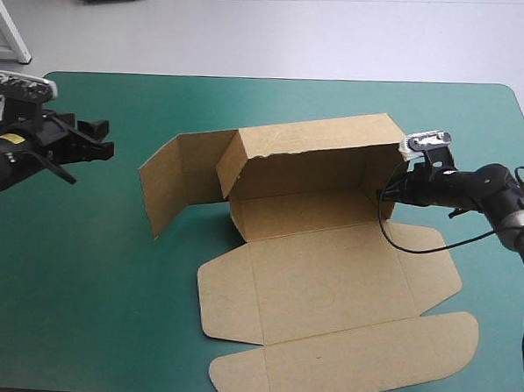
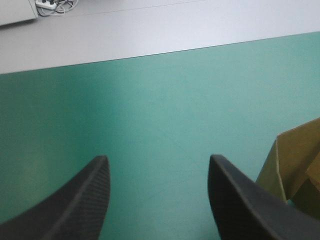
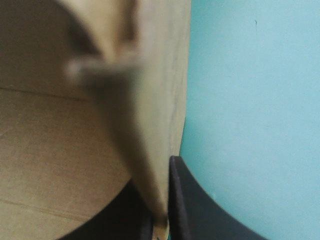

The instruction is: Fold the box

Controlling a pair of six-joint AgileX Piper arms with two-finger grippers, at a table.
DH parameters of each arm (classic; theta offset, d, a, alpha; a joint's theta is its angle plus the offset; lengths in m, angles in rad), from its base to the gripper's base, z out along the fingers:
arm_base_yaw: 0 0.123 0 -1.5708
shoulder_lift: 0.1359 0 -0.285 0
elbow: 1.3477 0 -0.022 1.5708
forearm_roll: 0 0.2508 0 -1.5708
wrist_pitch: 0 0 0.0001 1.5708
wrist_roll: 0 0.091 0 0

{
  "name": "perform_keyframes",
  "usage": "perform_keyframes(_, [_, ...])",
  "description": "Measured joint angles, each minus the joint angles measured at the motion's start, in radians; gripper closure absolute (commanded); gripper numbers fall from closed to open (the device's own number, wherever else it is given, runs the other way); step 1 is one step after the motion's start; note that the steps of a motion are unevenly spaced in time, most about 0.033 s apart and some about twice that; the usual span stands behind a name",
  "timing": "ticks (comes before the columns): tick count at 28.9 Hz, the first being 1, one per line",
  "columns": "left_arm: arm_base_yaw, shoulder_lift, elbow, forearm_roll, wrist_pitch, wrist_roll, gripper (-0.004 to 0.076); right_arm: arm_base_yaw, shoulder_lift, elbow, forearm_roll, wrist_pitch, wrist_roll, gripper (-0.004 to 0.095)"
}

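Observation:
The brown box lies mid-table, its back wall and side flaps raised, its lid flat toward the near edge. My right gripper is at the box's right end, shut on the raised right wall, which runs between the black fingers. My left gripper hovers over the teal-green cover well left of the box, open, nothing between its fingers. In the left wrist view a raised flap of the box shows beside one finger.
The left flap stands upright and swung outward. Bare teal-green cover lies left of the box and along the far edge. A white stand leg is beyond the table's far left corner.

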Motion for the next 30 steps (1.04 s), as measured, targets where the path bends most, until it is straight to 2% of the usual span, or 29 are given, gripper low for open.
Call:
perform_keyframes(4, [0.233, 0.021, 0.086, -0.328, 0.124, 0.185, 0.0307, 0.000, 0.000, -0.031, -0.077, 0.060, 0.075, 0.0923])
perform_keyframes(7, [0.295, 0.044, 0.154, -0.434, 0.160, 0.249, 0.0344, 0.000, 0.000, -0.040, -0.110, 0.077, 0.107, 0.0923])
perform_keyframes(11, [0.308, 0.053, 0.211, -0.459, 0.159, 0.286, 0.0393, 0.000, 0.000, -0.043, -0.120, 0.088, 0.140, 0.0923])
perform_keyframes(18, [0.309, 0.059, 0.237, -0.442, 0.159, 0.294, 0.0396, 0.000, 0.000, -0.075, -0.181, 0.156, 0.263, 0.0923])
perform_keyframes(22, [0.309, 0.059, 0.237, -0.442, 0.159, 0.294, 0.0396, 0.000, 0.000, -0.132, -0.267, 0.258, 0.358, 0.0923])
perform_keyframes(27, [0.309, 0.059, 0.237, -0.442, 0.159, 0.294, 0.0396, 0.000, 0.002, -0.232, -0.385, 0.468, 0.471, 0.0923])
perform_keyframes(30, [0.309, 0.059, 0.237, -0.444, 0.162, 0.294, 0.0396, 0.000, 0.013, -0.299, -0.424, 0.547, 0.514, 0.0923])
